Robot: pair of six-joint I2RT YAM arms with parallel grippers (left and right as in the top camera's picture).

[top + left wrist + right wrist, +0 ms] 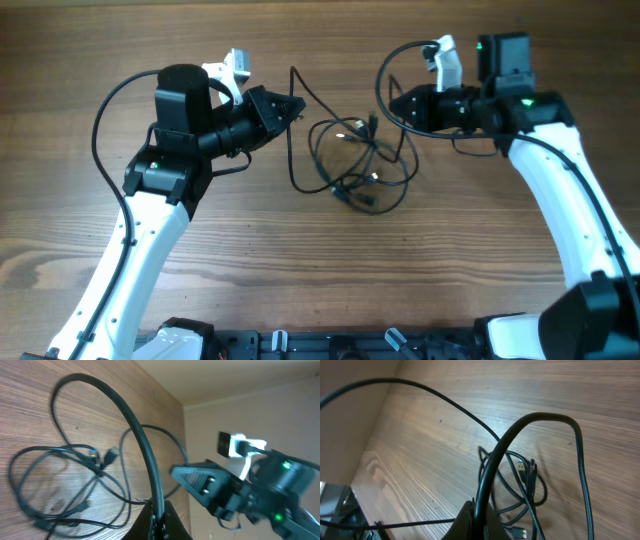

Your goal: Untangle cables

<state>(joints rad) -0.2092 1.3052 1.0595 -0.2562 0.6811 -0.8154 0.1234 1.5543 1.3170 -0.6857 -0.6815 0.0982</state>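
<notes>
The cables (360,165) are thin black cords in a loose tangle with small plug ends at mid-table. My left gripper (297,108) is at the tangle's left, shut on one strand that runs from the far side down to the tangle. In the left wrist view the jaws (159,521) pinch that strand, and the looped cables (75,477) lie beyond. My right gripper (393,105) is at the tangle's upper right, shut on a loop that arcs upward. In the right wrist view the jaws (480,522) clamp this cable, and the tangle (520,485) lies on the wood behind.
The table (330,270) is bare brown wood. The right arm's gripper and camera (240,495) show in the left wrist view, close across the tangle. Thicker black arm wires curve beside each white arm (105,120).
</notes>
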